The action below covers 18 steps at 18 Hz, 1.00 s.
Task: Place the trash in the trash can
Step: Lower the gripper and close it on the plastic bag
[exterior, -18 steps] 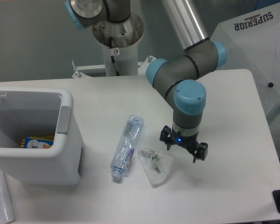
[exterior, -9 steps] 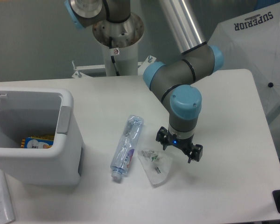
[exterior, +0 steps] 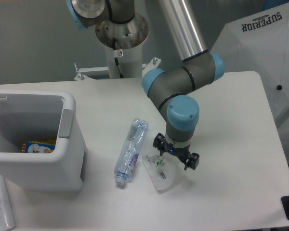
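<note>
Gripper [exterior: 175, 155]: spread wide, nothing in it, hanging right over the wrapper's top edge.
Wrapper [exterior: 160, 169]: crumpled clear plastic with green marks, flat on the table [exterior: 231, 120], just right of the bottle.
Bottle [exterior: 130, 152]: crushed, clear, blue-and-red label, lying lengthwise between bin and wrapper, cap end toward the camera.
Bin [exterior: 38, 159]: far left of the table, well apart from both pieces; something yellow and blue already inside, too small to read.
Handling, wrapper: probably featherweight, soft and slick; best pinched at the bunched-up middle, not the flat thin corner, or likely to slip out.
Handling, bottle: light, springy, a bit slippery; best gripped across the squashed midsection near the label.
Writing: "SUPERIOR" readable on the white panel [exterior: 260, 29] at top right; bottle label print too small to make out.
</note>
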Tool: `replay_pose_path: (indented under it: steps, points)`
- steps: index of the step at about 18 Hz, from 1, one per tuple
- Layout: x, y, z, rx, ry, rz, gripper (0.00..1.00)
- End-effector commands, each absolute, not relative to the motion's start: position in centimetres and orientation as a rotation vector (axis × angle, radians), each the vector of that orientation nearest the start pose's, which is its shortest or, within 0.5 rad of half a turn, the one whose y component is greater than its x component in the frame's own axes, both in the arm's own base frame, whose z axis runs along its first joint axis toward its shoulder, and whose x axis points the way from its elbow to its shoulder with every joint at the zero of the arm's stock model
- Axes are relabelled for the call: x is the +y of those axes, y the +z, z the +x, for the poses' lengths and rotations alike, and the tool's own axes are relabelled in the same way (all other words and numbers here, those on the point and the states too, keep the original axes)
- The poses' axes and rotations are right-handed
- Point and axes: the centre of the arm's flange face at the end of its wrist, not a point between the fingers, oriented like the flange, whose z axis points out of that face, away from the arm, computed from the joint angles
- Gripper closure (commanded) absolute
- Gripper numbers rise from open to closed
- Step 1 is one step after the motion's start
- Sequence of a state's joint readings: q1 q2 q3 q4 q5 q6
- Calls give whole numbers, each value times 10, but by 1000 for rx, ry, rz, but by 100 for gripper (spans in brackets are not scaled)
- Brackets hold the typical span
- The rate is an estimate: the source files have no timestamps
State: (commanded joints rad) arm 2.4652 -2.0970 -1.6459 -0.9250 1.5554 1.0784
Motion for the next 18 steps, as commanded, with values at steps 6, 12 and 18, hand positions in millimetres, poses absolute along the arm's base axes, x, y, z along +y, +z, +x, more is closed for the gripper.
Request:
replay_pose_path:
  steps: [6,12,18]
  points:
    - [504,214,-412,291,37,-3092,100]
    - [496,234,-426,249,74,-3067,100]
    - [491,294,-444,175,54,-2919,100]
